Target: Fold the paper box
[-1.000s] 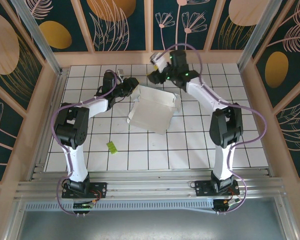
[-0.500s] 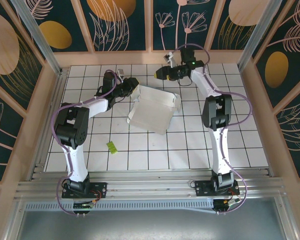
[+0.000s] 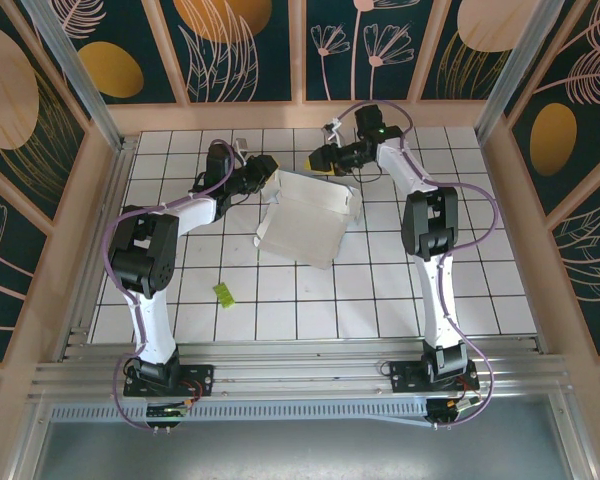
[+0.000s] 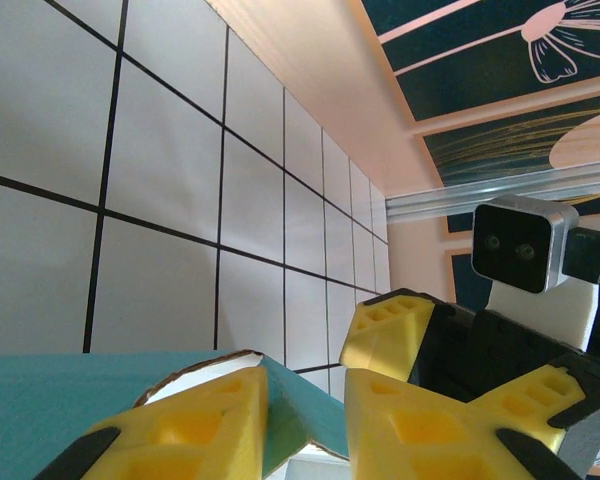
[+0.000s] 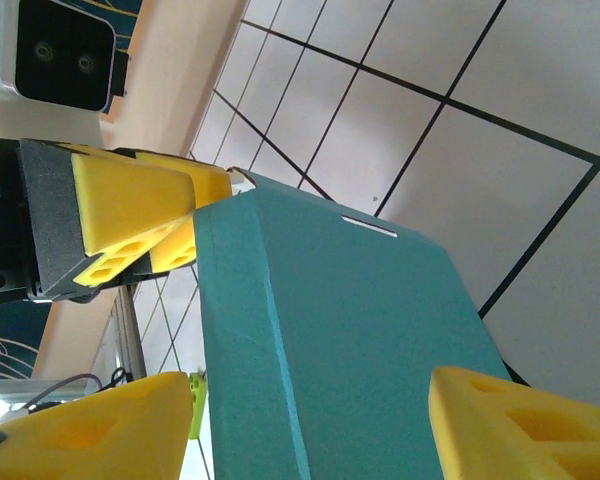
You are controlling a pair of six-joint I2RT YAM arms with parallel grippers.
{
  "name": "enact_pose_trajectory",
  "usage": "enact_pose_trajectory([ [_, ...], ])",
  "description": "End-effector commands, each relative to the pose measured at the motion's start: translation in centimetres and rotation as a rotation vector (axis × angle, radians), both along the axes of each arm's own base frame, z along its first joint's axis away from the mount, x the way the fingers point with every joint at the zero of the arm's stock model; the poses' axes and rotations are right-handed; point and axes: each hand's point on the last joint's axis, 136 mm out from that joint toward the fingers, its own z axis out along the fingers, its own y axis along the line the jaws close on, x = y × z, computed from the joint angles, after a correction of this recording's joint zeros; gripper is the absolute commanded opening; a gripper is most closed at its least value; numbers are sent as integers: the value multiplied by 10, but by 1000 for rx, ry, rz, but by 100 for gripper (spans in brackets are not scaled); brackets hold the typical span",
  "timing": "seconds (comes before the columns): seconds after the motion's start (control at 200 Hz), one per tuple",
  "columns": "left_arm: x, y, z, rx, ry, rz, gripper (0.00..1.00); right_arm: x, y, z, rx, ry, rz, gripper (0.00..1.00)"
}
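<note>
Left fingers [image 4: 185, 432] clamp the paper box [image 3: 305, 222] at its 10 o'clock corner. Box lies half-open mid surface [image 3: 380, 290], toward 12 o'clock. Right fingers [image 5: 525, 420] spread wide over its 12 o'clock teal edge, gripping nothing. Thin card: light, creases easily, probably slides. Pinch flap edges near creases.

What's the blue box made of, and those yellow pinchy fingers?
The teal-blue card box looks like thin matte card: it has sharp creases and a pale core showing at its edge. The yellow fingers look like matte moulded plastic, perhaps printed, with hollow pockets.
</note>
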Motion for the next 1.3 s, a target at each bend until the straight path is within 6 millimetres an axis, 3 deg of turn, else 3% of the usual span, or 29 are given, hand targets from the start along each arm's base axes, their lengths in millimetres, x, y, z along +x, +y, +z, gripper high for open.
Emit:
enact_pose_trajectory([
  [0.0,-8,-3,-26,26,92,-6,27,-12,6,-16,6,51,43,64],
  [0.38,-7,-4,-27,28,92,-5,27,-9,5,-42,-71,77,25,61],
  [0.511,-8,-3,-25,31,84,-5,28,-9,4,-38,-51,81,27,61],
  [0.836,-9,14,22,188,-83,24,38,-6,2,-33,-57,71,13,59],
  [1.076,-34,24,49,301,-225,-24,38,-5,1,-35,-68,71,5,59],
  [1.126,-42,27,41,342,-241,-21,38,-5,2,-35,-71,70,5,59],
  [1.156,-50,29,50,372,-279,-9,38,-5,2,-35,-72,70,4,59],
  [1.296,-67,49,19,563,-266,51,37,-4,2,-35,-71,69,2,59],
])
